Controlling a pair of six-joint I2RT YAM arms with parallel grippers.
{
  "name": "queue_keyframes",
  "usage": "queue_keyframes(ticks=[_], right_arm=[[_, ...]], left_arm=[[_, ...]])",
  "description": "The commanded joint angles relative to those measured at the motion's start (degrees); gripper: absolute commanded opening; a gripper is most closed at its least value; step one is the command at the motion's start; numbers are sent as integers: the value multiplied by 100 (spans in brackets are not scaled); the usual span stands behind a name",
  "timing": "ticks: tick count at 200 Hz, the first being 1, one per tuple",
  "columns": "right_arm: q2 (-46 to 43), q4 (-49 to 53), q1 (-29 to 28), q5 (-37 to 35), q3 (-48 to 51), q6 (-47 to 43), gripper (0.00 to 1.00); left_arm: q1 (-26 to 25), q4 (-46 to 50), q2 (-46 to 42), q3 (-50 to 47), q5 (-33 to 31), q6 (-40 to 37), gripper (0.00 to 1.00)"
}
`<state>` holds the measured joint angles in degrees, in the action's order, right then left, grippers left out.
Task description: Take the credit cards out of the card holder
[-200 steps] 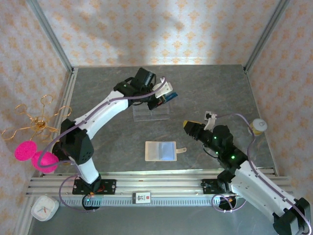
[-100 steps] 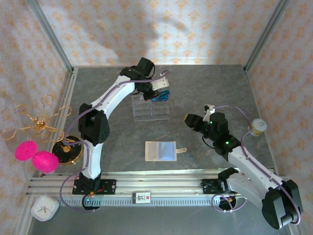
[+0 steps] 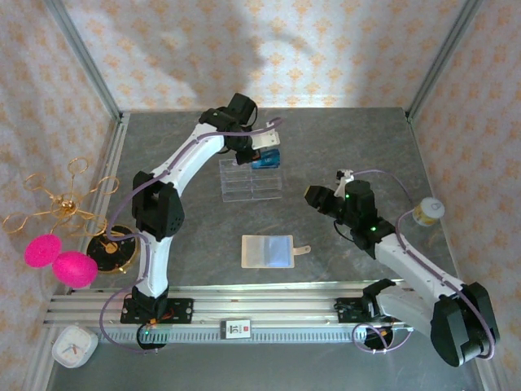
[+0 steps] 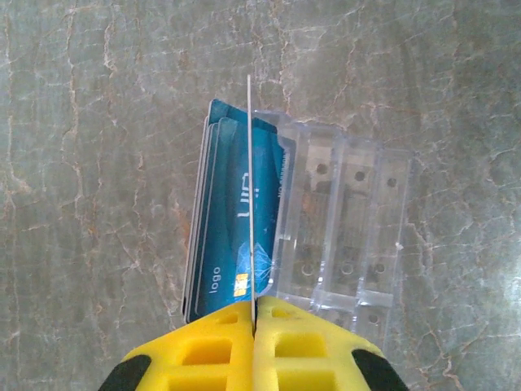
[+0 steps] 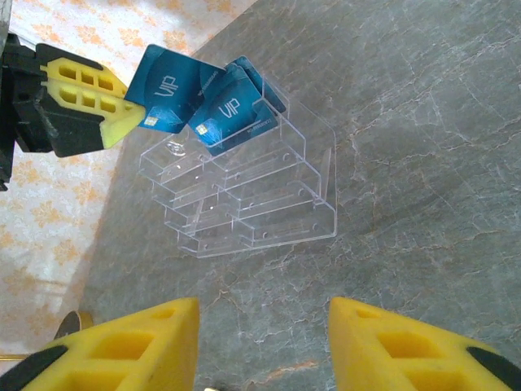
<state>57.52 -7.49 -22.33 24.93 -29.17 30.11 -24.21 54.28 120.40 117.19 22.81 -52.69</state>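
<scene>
The beige card holder (image 3: 267, 251) lies open and flat on the table, its snap tab pointing right. My left gripper (image 4: 254, 306) is shut on one blue credit card (image 4: 249, 187), seen edge-on, held upright over the far end of the clear tray (image 4: 346, 220). Two more blue credit cards (image 4: 224, 236) stand in that tray's end slot. From the right wrist view the held card (image 5: 167, 98) sits in the left gripper (image 5: 122, 114) beside the slotted cards (image 5: 232, 110). My right gripper (image 5: 262, 314) hangs open and empty over bare table, facing the tray.
A small white jar (image 3: 427, 212) stands at the right wall. A gold wire stand with pink balls (image 3: 50, 248) sits on the table at its left edge. An aluminium rail (image 3: 244, 305) runs along the near edge.
The left arm has swung its elbow back and brought the held card left, over the tray's far end. The right arm has shifted slightly, staying open.
</scene>
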Motion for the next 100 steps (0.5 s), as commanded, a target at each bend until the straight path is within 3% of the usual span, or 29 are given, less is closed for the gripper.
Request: queue_keyframes(ticks=[1,100], right_arm=[[30,-166,35,10,-243,-102,45],[224,-251,41,124,-318,-30,45]], left_arm=[[55,215,155,183,-218,-198,0],[54,-130,168,112,-377,-216,0]])
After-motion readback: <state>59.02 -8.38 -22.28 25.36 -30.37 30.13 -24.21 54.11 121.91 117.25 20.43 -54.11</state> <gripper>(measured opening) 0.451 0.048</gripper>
